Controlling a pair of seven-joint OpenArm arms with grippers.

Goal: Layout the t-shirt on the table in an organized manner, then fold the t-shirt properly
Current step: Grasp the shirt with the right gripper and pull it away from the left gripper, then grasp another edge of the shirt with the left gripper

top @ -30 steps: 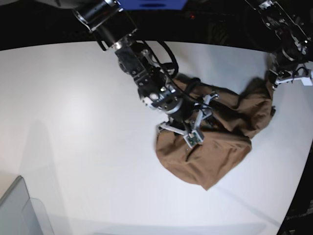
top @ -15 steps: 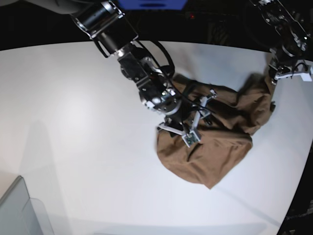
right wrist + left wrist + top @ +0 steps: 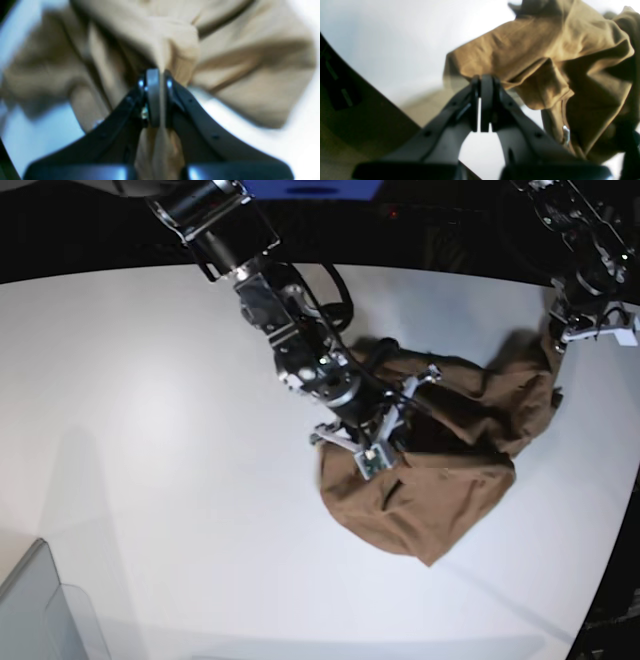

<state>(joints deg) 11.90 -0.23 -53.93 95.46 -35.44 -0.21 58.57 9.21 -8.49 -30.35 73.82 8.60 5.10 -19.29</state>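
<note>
Both tools pinch t-shirt [image 3: 440, 490]; only left wrist shows tag [image 3: 566, 131].

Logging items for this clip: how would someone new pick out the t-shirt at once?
Start with the wide white table; on its right half, between the two arms, lies one crumpled heap of cloth. That is the t-shirt: plain tan-brown, wrinkled, no print. Nothing else there is soft or brown; the grey bin at the near-left corner is hard and translucent.
</note>
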